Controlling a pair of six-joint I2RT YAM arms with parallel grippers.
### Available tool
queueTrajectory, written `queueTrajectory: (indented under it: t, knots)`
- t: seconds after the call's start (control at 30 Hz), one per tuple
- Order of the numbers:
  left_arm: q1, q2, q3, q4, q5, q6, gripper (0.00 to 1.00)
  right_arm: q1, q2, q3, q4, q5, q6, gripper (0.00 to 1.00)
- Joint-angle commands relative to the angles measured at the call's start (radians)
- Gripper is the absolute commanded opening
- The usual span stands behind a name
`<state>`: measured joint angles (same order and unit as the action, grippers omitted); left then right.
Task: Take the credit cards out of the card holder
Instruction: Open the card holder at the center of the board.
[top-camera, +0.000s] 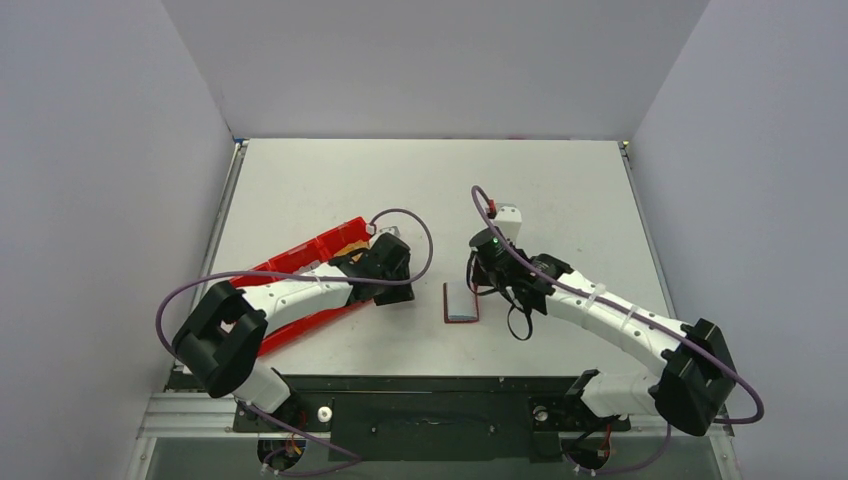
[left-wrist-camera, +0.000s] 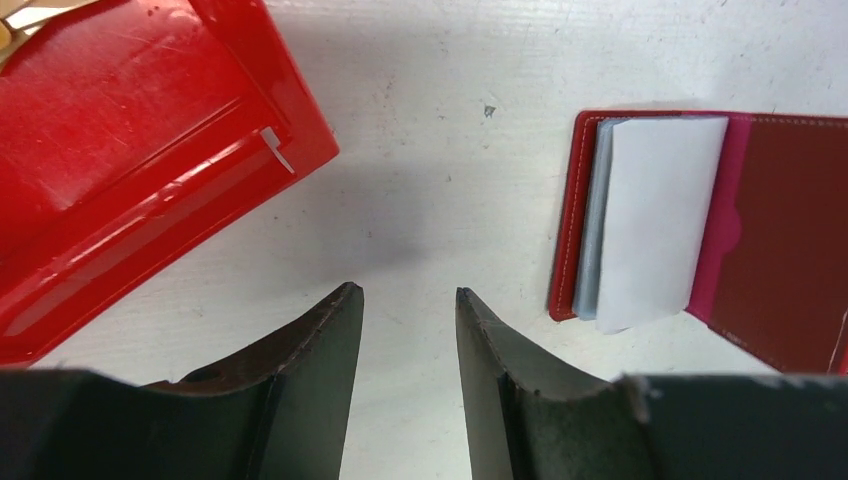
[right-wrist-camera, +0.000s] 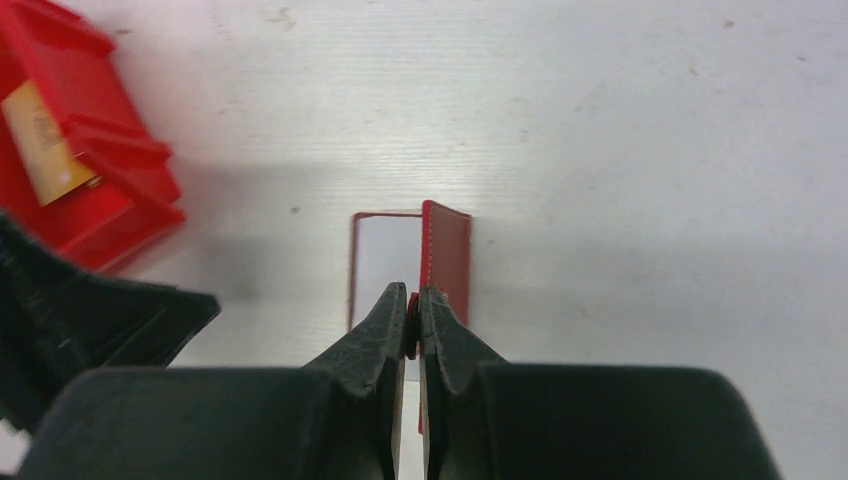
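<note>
While my right pincer (right-wrist-camera: 414, 296) clamps the card holder (right-wrist-camera: 447, 250) open by its cover, my left pincer (left-wrist-camera: 406, 295), apart and empty beside it, should approach the sleeves (left-wrist-camera: 660, 220) squarely.

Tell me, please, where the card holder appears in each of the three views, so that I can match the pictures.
Top external: card holder in the middle, slightly below centre.
Left wrist: at the right edge, open, pale pockets showing.
Right wrist: at the centre, one flap upright, pinched by the right gripper.
Shared landmark: the red tray, left of the holder in all three views.
</note>
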<state>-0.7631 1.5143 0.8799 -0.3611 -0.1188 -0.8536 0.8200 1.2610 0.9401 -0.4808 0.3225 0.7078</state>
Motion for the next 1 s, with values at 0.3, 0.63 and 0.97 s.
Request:
queueTrajectory:
  t: [0.3, 0.63, 0.97]
  knots:
    - [-0.031, 0.039, 0.064, 0.04, 0.026, 0.006, 0.37, -0.191, 0.184, -0.126, -0.064, 0.092, 0.124, 0.0]
    - [-0.045, 0.115, 0.124, 0.046, 0.053, 0.011, 0.37, -0.168, 0.367, -0.102, 0.147, 0.0, 0.077, 0.0]
    - [-0.045, 0.166, 0.181, 0.054, 0.076, 0.012, 0.37, -0.173, 0.406, -0.093, 0.32, -0.182, 0.037, 0.0]
